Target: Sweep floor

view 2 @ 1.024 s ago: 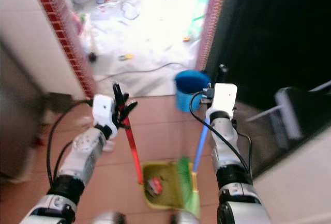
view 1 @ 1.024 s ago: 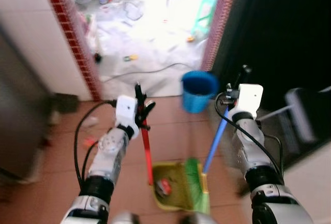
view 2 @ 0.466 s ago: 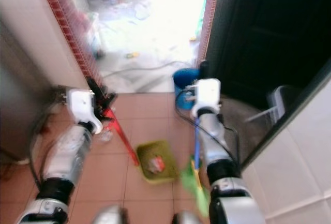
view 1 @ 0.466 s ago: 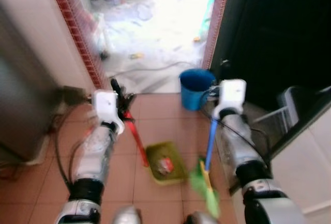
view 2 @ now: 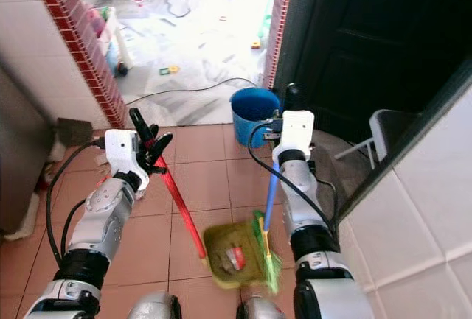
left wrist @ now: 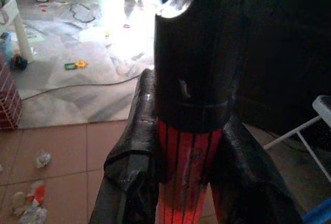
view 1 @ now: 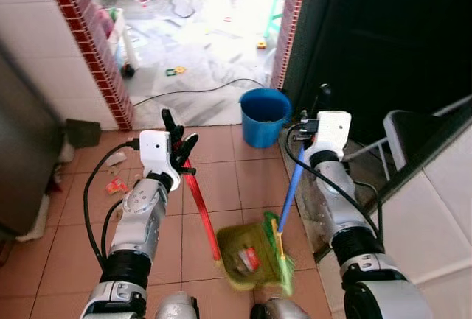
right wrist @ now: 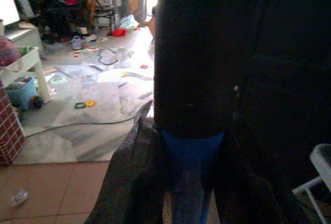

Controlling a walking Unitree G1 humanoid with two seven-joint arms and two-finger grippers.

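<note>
terracotta tile floor (view 1: 66,238) underfoot, red brick-trim wall edge (view 1: 88,35) framing a doorway, pale marble floor (view 1: 214,39) beyond - super bright and cluttered, black cable (view 1: 199,90) snaking across it, dark door (view 1: 369,32), white tiled wall (view 2: 420,216), blue bucket (view 1: 265,115) by the threshold

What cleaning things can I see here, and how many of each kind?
Broom (blue handle, held by the right gripper): 1
Dustpan (green, red handle, held by the left gripper): 1
Bucket (blue): 1
Total: 3
</note>
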